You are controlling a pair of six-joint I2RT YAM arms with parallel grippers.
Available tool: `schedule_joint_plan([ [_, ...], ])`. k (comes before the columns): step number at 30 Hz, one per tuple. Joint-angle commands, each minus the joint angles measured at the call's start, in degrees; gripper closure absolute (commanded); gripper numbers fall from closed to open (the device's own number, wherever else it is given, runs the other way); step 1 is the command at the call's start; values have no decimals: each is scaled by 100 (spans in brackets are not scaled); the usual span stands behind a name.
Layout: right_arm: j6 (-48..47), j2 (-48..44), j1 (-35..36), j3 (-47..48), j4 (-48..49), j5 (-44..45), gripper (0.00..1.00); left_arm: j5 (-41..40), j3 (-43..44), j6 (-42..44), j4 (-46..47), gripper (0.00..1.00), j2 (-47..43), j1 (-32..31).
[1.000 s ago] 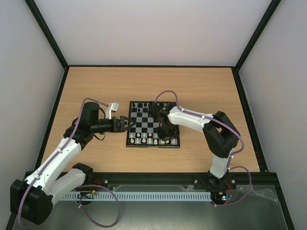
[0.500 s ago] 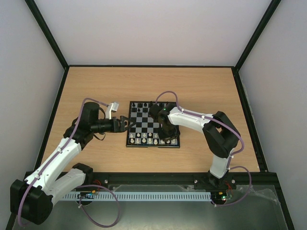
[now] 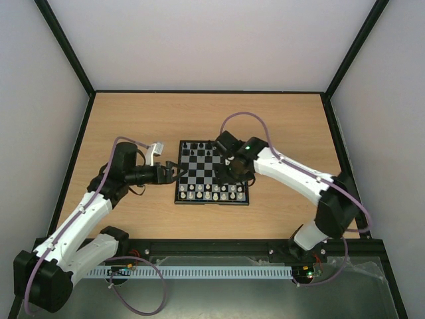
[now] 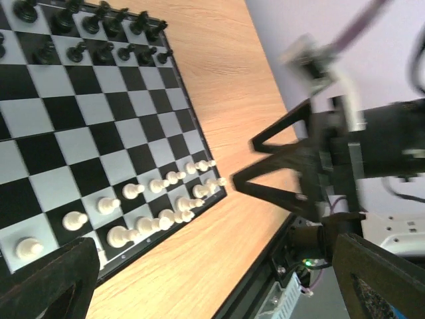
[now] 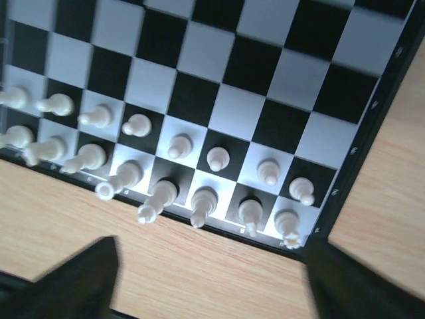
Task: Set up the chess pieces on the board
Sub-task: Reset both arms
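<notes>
The board (image 3: 199, 174) lies mid-table. Black chess pieces (image 3: 197, 147) line its far rows and white chess pieces (image 3: 206, 192) its near rows. My right gripper (image 3: 231, 178) hangs above the board's near right part. In the right wrist view it (image 5: 212, 286) is open and holds nothing, its fingers (image 5: 73, 279) framing the wood before the white back row (image 5: 202, 203) and pawns (image 5: 218, 158). My left gripper (image 3: 176, 171) hovers open at the board's left edge. The left wrist view shows the board (image 4: 80, 113), white pieces (image 4: 133, 191), black pieces (image 4: 86, 20) and the right gripper (image 4: 242, 163).
The wooden tabletop (image 3: 133, 119) is bounded by a black frame and pale walls. The right arm's purple cable (image 3: 242, 116) loops over the board's far right corner. A slotted rail (image 3: 212, 272) runs along the near edge between the arm bases.
My right gripper has opened and lifted up from the white rows at the board's near right, and that arm's elbow has swung out to the right. The left arm has not moved.
</notes>
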Motion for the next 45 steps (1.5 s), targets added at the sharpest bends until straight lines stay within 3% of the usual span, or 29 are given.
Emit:
schedule_joint_plan([
  [1,2,-737,-24,219,-190,375,0,-696,276,262,-529,1,-170,45],
  [5,-56,-1292,-19,228,15,1034,1,-1942,584,417,-1089,1,-292,42],
  [11,-392,-1628,-24,294,460,1550,2,-2963,748,234,-1520,1,-224,39],
  [14,-550,-1805,-31,132,873,1972,1,-3001,702,110,-1335,1,-295,41],
  [20,-918,-2367,-271,-603,2575,3247,1,-3088,599,-139,163,1,-370,-33],
  [26,-973,-2574,-1853,-1329,3795,2744,1,-4521,297,7,1315,1,-179,-207],
  [33,-562,-2650,-3404,-2542,4932,2394,1,-5747,-221,1055,2690,1,288,-206],
  [40,-858,-2955,-3622,-4360,6962,2806,1,-6388,-1043,1787,4162,1,903,182],
  [45,-1133,-2530,-3637,-4862,7941,3349,1,-6448,-1403,2041,5183,1,1524,620],
])
